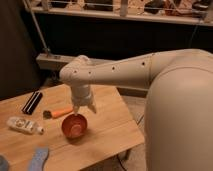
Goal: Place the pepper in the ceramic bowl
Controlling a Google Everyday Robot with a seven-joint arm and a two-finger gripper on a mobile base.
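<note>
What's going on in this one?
The robot's arm reaches over the wooden table, its gripper well above the far rim of the ceramic bowl. The pepper is just left of the gripper in the view, outside the bowl; it is not gripped. A white bottle lies further left.

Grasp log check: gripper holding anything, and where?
No, nothing. The gripper is above the ceramic bowl; the pepper lies on the table to its left, not held.
</note>
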